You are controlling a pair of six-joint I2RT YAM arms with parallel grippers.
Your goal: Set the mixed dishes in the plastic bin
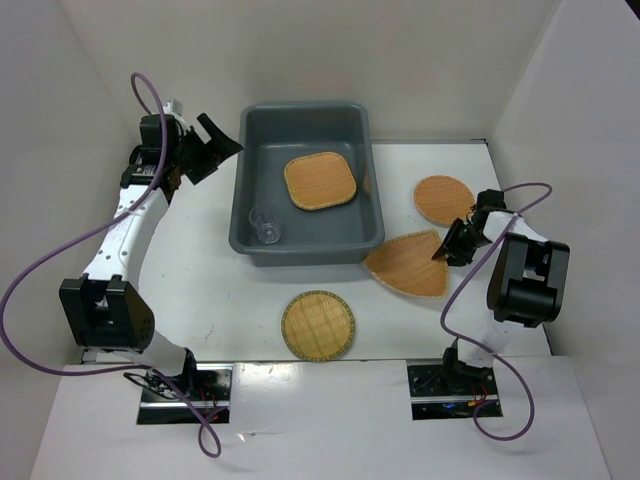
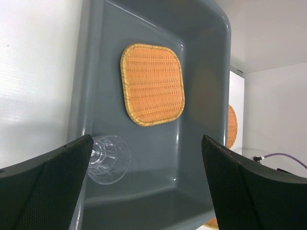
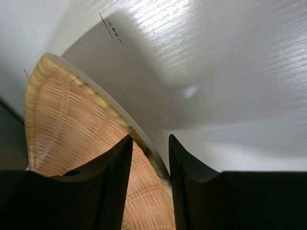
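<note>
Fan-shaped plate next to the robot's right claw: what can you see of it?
The fan-shaped plate is tan-orange and looks woven, like bamboo, with a paler rim. It lies on the white table, outside the grey bin, one corner close to the bin's near right corner. The right gripper has a finger on each side of its rim; whether they pinch it cannot be told.

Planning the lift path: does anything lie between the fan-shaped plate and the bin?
Nothing visible does. The fan-shaped plate lies close beside the bin, at its near right corner; only the bin's own wall has to be cleared.
</note>
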